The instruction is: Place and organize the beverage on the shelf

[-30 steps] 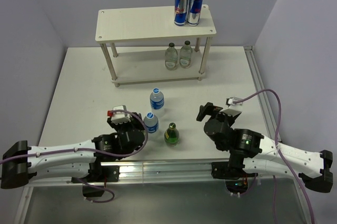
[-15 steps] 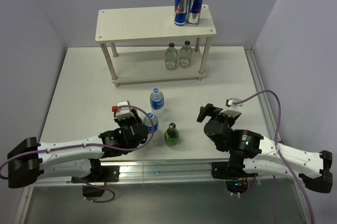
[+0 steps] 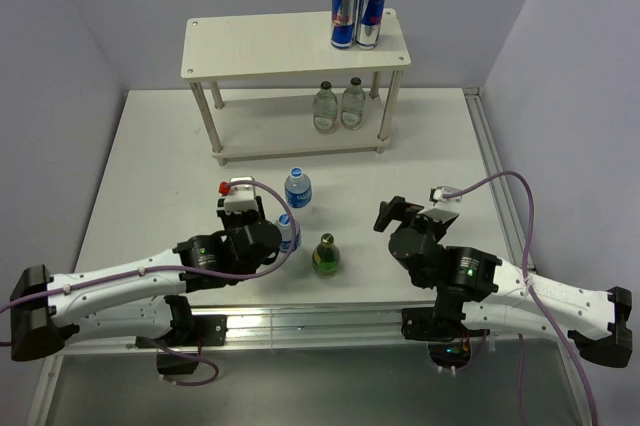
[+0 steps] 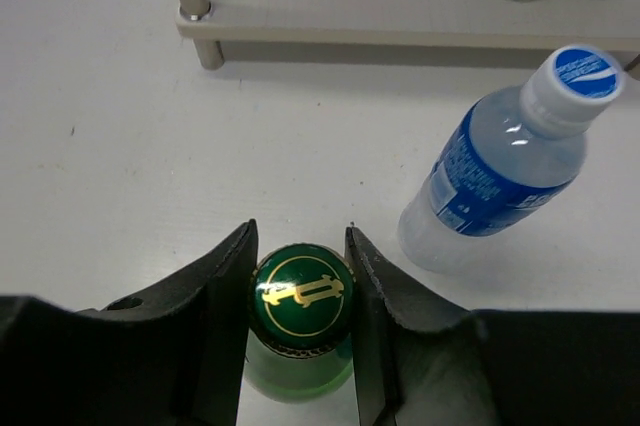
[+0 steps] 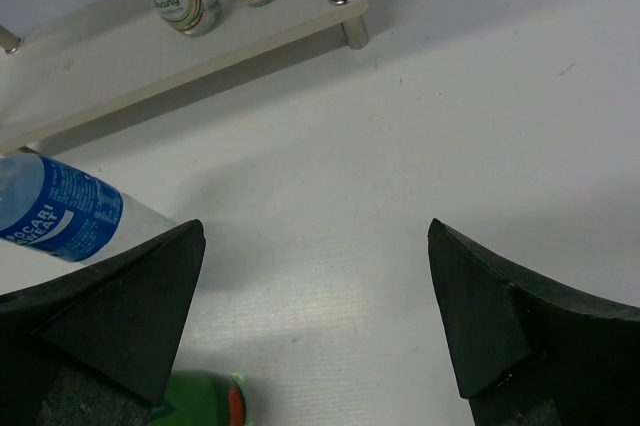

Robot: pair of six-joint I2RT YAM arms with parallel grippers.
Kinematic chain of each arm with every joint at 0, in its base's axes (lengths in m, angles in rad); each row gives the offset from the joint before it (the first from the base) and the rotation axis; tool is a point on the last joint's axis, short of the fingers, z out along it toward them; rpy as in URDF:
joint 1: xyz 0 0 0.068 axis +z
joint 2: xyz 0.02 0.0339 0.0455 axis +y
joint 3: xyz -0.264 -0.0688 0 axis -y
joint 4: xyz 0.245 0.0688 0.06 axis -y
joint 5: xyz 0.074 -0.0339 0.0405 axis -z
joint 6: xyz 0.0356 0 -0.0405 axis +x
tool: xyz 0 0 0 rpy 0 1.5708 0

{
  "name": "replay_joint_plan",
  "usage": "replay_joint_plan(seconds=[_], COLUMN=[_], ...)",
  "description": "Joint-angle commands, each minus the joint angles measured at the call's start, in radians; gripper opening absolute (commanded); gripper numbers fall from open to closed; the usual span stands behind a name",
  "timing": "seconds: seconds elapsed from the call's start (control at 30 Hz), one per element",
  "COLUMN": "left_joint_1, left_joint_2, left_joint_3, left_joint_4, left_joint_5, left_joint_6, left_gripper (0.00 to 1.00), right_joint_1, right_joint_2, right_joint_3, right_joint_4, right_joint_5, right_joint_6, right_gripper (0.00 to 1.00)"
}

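Green glass is what we have in the left tool (image 4: 300, 251): its two fingers are pressed against the sides of the gold-stamped cap of a green bottle (image 4: 300, 298). That bottle is held upright above the table (image 4: 120, 146), in front of the shelf (image 3: 270, 48) and just left of a blue-label bottle (image 4: 500, 166); from above, our arm hides it. We judge it heavier than the plastic ones, rigid, smooth and breakable, so a pinch on the narrow cap alone may let it swing or slip. A hold lower down, round the neck or shoulder, would seem safer, and it should be set down gently. The blue-label bottle looks light and a little yielding, best taken round the body below the cap. The right tool (image 5: 315, 236) is spread wide and holds nothing. A second green bottle (image 3: 325, 257) and a farther blue-label bottle (image 3: 298, 189) stand on the table, two clear bottles (image 3: 325, 108) are on the shelf's lower tier, and two cans (image 3: 345, 16) occupy the right end of its top board
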Motion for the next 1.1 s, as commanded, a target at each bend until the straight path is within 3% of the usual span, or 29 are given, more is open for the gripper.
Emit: replay_joint_plan(seconds=[0.0, 0.2, 0.43, 0.73, 1.07], left_joint_1=[0.011, 0.105, 0.254, 0.450, 0.671], left_joint_2=[-0.066, -0.062, 0.044, 0.314, 0.598], left_joint_3=[0.123, 0.275, 0.630, 1.097, 1.513], left_joint_4=[0.136, 0.248, 0.285, 0.193, 0.115], left_joint_5=[-0.056, 0.051, 0.173, 0.326, 0.490], left_joint_6=[0.231, 0.472, 0.704, 0.816, 0.822], left_gripper=[0.00, 0.00, 0.00, 0.00, 0.00], right_joint_1=[0.006, 0.005, 0.005, 0.005, 0.005], right_joint_2=[-0.010, -0.013, -0.024, -0.039, -0.053], right_joint_3=[-0.004, 0.003, 0.004, -0.025, -0.037], right_joint_4=[0.044, 0.043, 0.031, 0.044, 0.074], right_joint_5=[0.027, 0.027, 0.028, 0.018, -0.002], right_joint_6=[-0.013, -0.018, -0.015, -0.003, -0.018], right_gripper=[0.99, 0.99, 0.99, 0.99, 0.99])
